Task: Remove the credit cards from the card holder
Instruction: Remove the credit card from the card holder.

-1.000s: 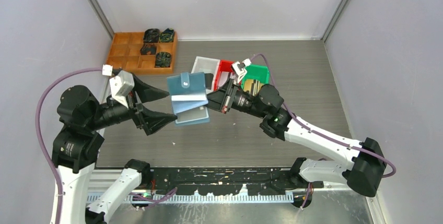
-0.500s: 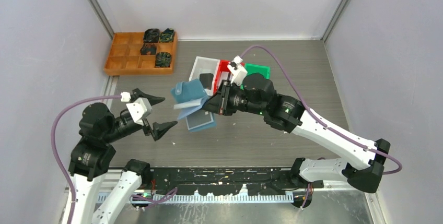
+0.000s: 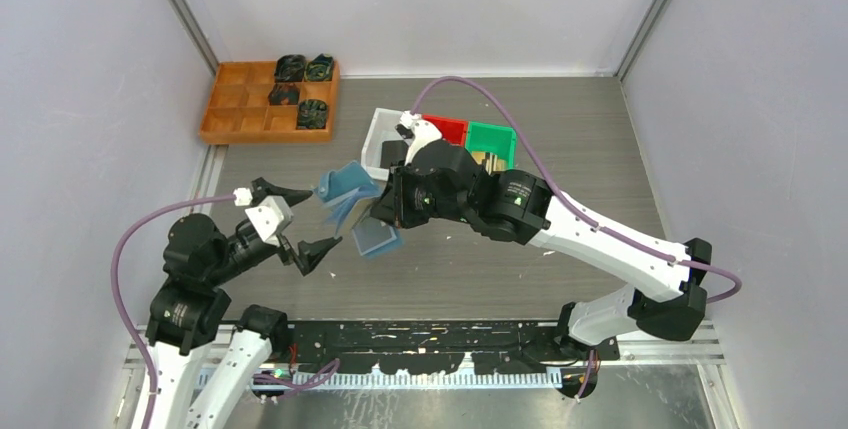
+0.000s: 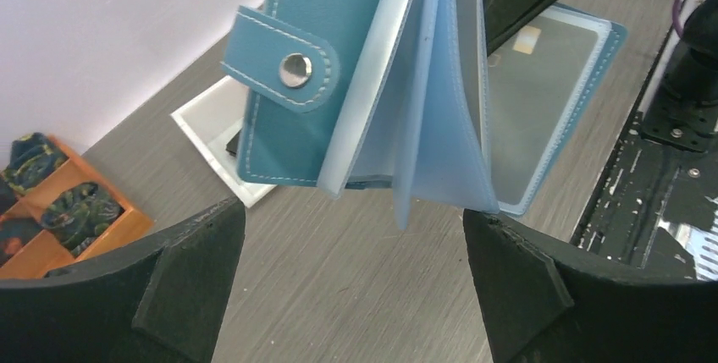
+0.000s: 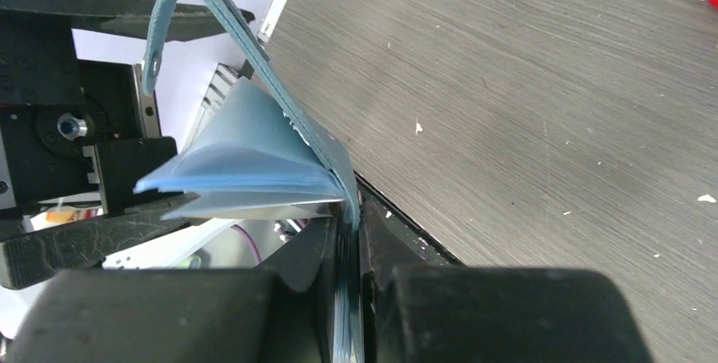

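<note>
The slate-blue card holder (image 3: 350,204) hangs open above the table, its clear sleeves fanned out. My right gripper (image 3: 388,204) is shut on its edge; in the right wrist view the fingers (image 5: 406,274) pinch the cover and sleeves (image 5: 245,160). My left gripper (image 3: 322,217) is open just left of the holder and apart from it. From the left wrist the holder (image 4: 339,84) fills the top, with its snap tab (image 4: 292,67) toward me, and the left gripper (image 4: 356,232) holds nothing. A small gold patch (image 4: 528,39) shows through one sleeve. Otherwise the credit cards are hidden.
A wooden compartment tray (image 3: 240,99) with dark items sits at the back left. White (image 3: 378,129), red (image 3: 447,129) and green (image 3: 492,139) bins stand behind the holder, with something tan in the green one. The walls close in on both sides.
The right arm has carried the holder down. The left arm has moved down and toward the front, and its jaws have spread wider.
</note>
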Robot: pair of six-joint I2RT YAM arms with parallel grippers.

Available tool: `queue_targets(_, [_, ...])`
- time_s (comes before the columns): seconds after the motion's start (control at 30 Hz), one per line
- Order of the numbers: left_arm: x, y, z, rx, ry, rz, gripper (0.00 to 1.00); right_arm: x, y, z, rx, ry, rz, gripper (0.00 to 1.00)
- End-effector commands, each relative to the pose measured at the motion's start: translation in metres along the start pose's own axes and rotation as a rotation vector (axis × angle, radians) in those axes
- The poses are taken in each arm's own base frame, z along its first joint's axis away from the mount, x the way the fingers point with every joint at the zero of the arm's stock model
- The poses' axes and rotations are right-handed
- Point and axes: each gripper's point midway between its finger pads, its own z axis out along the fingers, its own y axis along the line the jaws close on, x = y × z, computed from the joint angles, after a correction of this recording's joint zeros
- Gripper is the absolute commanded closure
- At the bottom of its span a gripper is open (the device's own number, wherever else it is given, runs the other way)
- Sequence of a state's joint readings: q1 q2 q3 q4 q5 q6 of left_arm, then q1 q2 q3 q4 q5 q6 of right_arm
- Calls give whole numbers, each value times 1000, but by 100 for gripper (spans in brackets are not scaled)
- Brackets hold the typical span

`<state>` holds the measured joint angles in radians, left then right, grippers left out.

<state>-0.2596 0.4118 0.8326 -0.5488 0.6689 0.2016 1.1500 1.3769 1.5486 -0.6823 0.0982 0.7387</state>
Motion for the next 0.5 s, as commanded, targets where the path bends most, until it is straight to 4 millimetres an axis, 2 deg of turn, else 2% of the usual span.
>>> queue_targets(0.0, [-31, 16, -4, -85, -77, 52, 0, -5, 3, -6, 24, -28, -55, 99])
queue_targets(0.03, [-23, 7, -5, -41, -35, 15, 0, -6, -1, -7, 40, -32, -59, 99])
queue_targets(0.13, [-10, -40, -16, 200, 28, -8, 0, -10, -12, -12, 99, -50, -74, 99])
queue_targets(0.2, [-8, -56, -20, 271, 21, -53, 0, -11, -15, -14, 124, -56, -92, 99])
queue_targets(0.27, [-12, -58, -19, 273, 1, -78, 0, -7, -14, -13, 135, -50, -113, 99])
queue_targets(0.47, [-29, -41, -7, 222, -23, -147, 7, 5, 2, -4, 114, -8, -147, 99])
